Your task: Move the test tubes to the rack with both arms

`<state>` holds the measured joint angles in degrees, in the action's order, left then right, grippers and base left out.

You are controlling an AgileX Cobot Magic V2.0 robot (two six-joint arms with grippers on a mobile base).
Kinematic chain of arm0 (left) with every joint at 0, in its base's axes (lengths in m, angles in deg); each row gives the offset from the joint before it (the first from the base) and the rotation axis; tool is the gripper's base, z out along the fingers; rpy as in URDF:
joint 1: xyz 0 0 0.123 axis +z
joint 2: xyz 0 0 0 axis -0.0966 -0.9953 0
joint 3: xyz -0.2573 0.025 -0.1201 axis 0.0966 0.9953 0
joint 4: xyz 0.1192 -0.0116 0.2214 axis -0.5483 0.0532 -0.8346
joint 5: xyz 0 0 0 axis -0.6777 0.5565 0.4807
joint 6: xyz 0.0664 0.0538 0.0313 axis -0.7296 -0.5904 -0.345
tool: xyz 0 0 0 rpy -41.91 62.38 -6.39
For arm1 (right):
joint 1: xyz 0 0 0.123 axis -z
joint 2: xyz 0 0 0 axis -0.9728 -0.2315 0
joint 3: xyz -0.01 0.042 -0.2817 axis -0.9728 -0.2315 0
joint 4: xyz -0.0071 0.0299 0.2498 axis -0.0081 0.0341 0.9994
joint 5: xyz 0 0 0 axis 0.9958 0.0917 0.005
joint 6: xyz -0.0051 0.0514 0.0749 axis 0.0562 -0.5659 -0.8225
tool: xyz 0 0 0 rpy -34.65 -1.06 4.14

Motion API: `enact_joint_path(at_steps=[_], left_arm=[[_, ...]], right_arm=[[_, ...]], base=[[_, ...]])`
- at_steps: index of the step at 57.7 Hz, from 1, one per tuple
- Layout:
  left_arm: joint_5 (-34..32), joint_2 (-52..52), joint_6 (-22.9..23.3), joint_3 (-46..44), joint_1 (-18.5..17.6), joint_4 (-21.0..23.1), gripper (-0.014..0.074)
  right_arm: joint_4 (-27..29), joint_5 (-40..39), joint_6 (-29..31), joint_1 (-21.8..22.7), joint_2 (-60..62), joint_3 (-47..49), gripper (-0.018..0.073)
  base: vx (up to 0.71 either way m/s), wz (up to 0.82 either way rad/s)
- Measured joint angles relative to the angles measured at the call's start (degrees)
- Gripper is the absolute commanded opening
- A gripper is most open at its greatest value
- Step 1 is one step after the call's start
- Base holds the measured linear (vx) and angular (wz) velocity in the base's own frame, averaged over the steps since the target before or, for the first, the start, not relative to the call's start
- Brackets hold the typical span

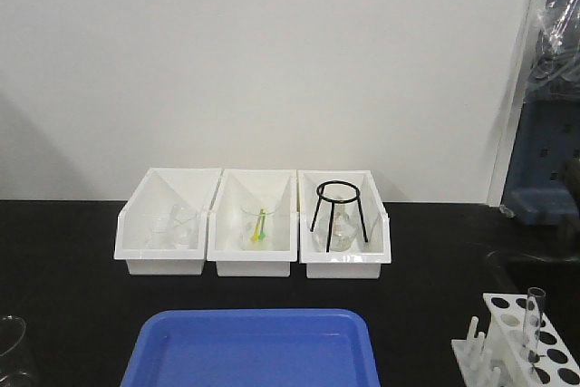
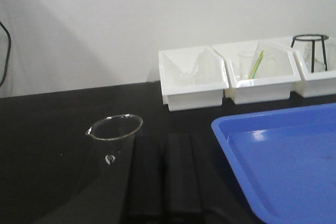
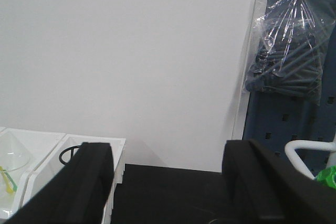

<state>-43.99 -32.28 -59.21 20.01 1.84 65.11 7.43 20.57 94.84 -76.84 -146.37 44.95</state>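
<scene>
The jaws of the right gripper (image 3: 168, 182) are standing wide apart and empty; the left gripper (image 2: 165, 177) is shut. One test tube (image 1: 533, 316) is sitting in the rack (image 1: 524, 346) on the bench (image 1: 63, 269). Probably the right arm is waiting to find another tube.

You are looking at a laboratory bench. On the black table (image 1: 72, 269) stand three white bins (image 1: 254, 256) with glassware inside, a black ring stand (image 1: 339, 210), a glass beaker (image 2: 113, 140), a blue tray (image 1: 254, 351) and a white rack (image 1: 521, 346) holding a test tube (image 1: 533, 314). A plain white wall (image 1: 272, 61) is behind.
</scene>
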Motion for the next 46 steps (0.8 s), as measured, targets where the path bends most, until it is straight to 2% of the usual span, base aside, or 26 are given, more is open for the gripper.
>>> enact_joint_path(at_steps=[46], left_arm=[[0.6,0.3,0.0,0.1,0.0,-0.2,-0.0004]], right_arm=[[0.0,0.1,0.0,0.0,-0.1,0.0,0.0511]], base=[[0.0,0.0]])
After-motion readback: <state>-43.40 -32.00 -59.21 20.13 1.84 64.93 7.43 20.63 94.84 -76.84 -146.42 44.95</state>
